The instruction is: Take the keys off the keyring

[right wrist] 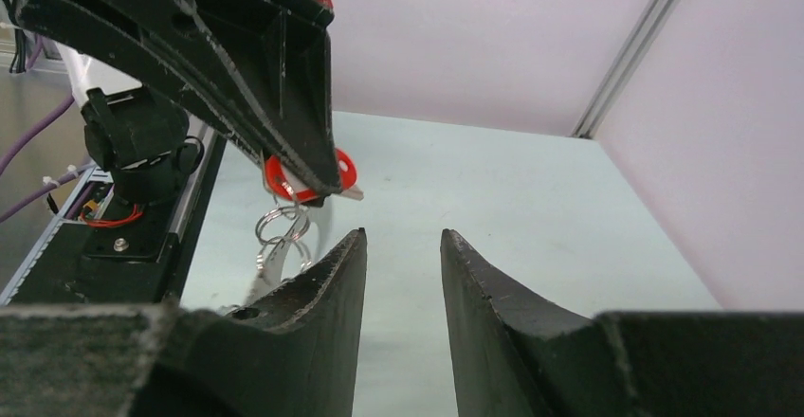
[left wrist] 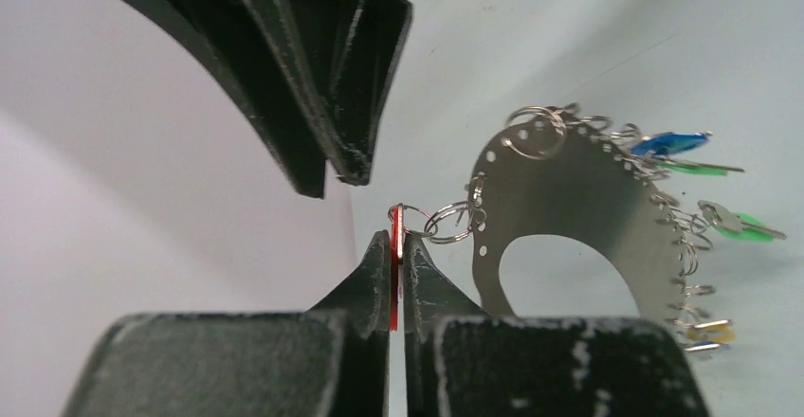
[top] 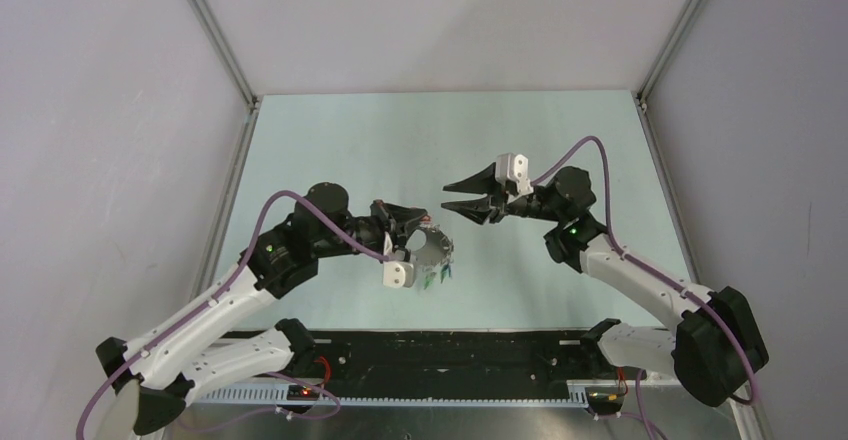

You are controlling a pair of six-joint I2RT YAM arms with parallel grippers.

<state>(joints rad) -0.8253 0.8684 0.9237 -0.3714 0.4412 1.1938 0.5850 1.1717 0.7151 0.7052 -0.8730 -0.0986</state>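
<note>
Hanging above the table (top: 400,140) from a red-headed key (left wrist: 392,289) pinched in the clamped left gripper (left wrist: 398,239), the keyring (left wrist: 588,199) is a flat silver crescent, hole-punched along its edge, with split rings (left wrist: 446,223) bearing blue, green and yellow keys (left wrist: 668,142); the right gripper (right wrist: 403,242) is near, parted and empty.

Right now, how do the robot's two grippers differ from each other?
The left gripper has its jaws shut on a red-headed key, while the right gripper has its jaws apart around nothing. The left gripper carries the keyring, which hangs from that key by small rings; the right gripper carries nothing. Seen from above, the left points right and the right points left, facing each other. Both are black two-fingered tools.
</note>
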